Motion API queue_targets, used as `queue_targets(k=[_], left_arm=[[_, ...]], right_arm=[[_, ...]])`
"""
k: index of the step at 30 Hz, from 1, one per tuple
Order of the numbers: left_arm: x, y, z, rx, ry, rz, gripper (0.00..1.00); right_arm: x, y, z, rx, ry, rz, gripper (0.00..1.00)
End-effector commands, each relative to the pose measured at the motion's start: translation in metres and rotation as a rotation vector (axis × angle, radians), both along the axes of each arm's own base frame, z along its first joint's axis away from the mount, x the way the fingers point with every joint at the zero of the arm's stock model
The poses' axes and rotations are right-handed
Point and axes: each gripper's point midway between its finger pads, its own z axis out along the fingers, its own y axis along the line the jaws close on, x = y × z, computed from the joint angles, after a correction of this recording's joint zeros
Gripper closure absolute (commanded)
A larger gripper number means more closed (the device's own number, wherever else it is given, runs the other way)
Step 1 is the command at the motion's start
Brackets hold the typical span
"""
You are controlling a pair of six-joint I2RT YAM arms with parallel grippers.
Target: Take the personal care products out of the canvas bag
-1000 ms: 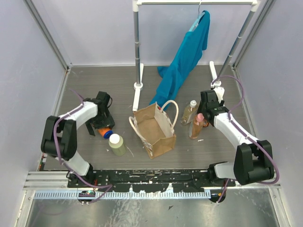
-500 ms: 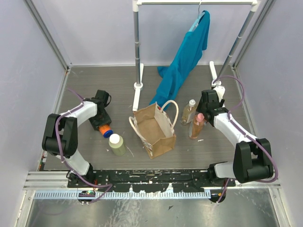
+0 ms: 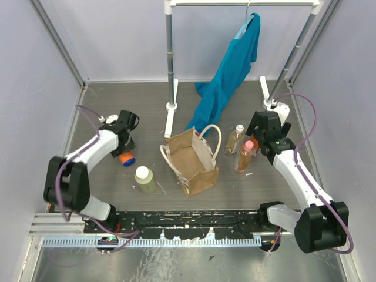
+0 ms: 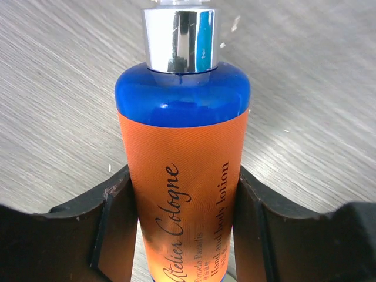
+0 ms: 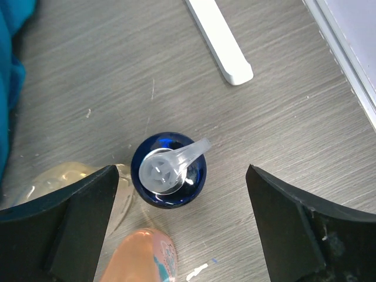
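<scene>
We see a grey wood-grain table (image 3: 117, 100) walled in by pale lilac panels. The canvas bag (image 3: 194, 167) stands open at the middle of the table. Our left gripper (image 4: 182, 182) is clamped on an orange-labelled blue bottle (image 4: 182, 106) that is held just off the table left of the bag, near the yellow-green bottle (image 3: 144, 180). Our right gripper (image 5: 181, 171) is spread wide around an upright blue pump bottle (image 5: 167, 170) and touches neither side of it. This bottle stands right of the bag, beside the pink-capped amber bottle (image 3: 245, 157) and the white-capped amber bottle (image 3: 236, 138).
</scene>
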Motion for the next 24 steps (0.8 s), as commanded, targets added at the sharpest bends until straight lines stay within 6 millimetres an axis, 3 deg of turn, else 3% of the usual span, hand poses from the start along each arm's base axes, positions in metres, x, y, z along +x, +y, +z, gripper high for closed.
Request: queue_targets(k=[1,4,8,13,19,24], left_arm=[[0.014,0.012,0.072,0.183,-0.285,0.001,1.00],[0.015,0.014,0.082,0.223,-0.388,0.018,1.00],[0.019,0.022,0.071,0.300,-0.512,0.055,1.00],[0.038,0.016,0.091,0.397,-0.676,0.069,1.00],[0.056,-0.019,0.093,0.449,-0.694,-0.046,1.00],[0.063,-0.067,0.124,0.477,-0.785,-0.224,1.00]], right_arm=[[0.007,0.003,0.034,0.029,-0.088,0.002,0.04],[0.009,0.008,0.038,0.052,-0.103,0.016,0.04],[0.011,0.017,0.041,0.093,-0.126,0.050,0.05],[0.015,0.024,0.048,0.121,-0.144,0.083,0.05],[0.018,0.028,0.055,0.128,-0.155,0.104,0.05],[0.022,0.046,0.068,0.160,-0.201,0.204,0.04]])
